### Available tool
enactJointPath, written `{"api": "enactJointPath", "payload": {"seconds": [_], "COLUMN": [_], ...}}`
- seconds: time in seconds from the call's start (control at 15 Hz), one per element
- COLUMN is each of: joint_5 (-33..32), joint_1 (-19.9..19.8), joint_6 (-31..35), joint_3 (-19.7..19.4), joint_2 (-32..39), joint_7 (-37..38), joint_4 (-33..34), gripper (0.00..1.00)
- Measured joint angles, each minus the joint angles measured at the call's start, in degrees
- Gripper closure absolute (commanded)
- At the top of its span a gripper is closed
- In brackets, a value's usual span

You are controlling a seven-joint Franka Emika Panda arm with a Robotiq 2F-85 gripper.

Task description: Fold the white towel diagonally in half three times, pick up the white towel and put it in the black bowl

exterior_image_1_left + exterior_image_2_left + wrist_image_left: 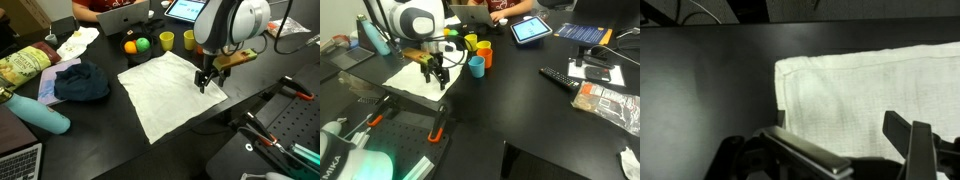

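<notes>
We find the widest free run on the bare black table [520, 100] between the blue cup [476, 66] and the remote [560, 78]. Around the white towel [165, 92] it is tighter: a yellow cup [165, 40] and an orange fruit [130, 47] stand near its far corner (a dark blue cloth [82, 82] lies near another corner).
</notes>
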Motion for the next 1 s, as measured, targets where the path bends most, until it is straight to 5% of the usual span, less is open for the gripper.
{"api": "enactJointPath", "payload": {"seconds": [0.07,0.13,0.8,1.0], "joint_5": [-2.11,-3.54,-4.88,-4.96], "joint_1": [0.26,0.26,-0.27,-0.15], "joint_6": [0.59,1.01,3.83,3.97], "joint_3": [-0.91,-1.47,-0.80,-1.53], "joint_2": [0.84,1.49,3.33,3.32], "joint_7": [2.66,4.49,11.32,12.89], "joint_4": [0.23,0.53,2.72,2.72], "gripper": [0.00,0.25,0.95,0.99]}}
